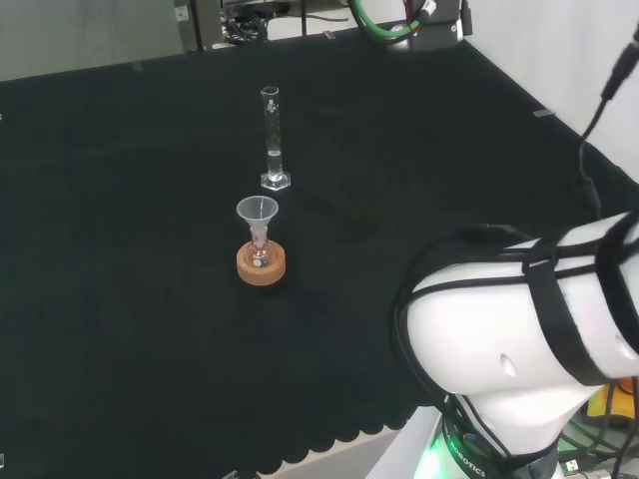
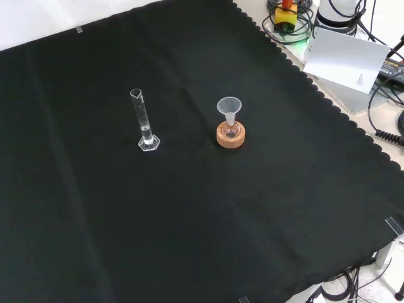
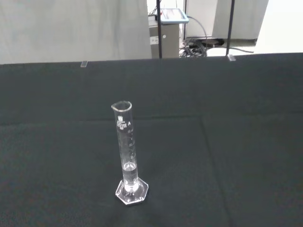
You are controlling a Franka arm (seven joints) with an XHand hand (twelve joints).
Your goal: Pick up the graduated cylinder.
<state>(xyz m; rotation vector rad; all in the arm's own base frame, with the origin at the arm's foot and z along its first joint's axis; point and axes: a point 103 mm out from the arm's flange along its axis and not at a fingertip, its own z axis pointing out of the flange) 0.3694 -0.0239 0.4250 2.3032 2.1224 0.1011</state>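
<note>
A clear glass graduated cylinder (image 1: 272, 140) stands upright on its hexagonal foot on the black cloth, beyond the funnel in the head view. In the front view the cylinder (image 2: 144, 123) stands left of the funnel. The wrist view looks at the cylinder (image 3: 127, 156) from some distance; a little clear liquid sits at its bottom. Nothing touches it.
A small flask with a clear funnel (image 1: 259, 218) in its neck rests on a cork ring (image 1: 262, 265); in the front view the cork ring (image 2: 230, 137) is right of the cylinder. The arm's white links (image 1: 519, 339) rise at the head view's lower right.
</note>
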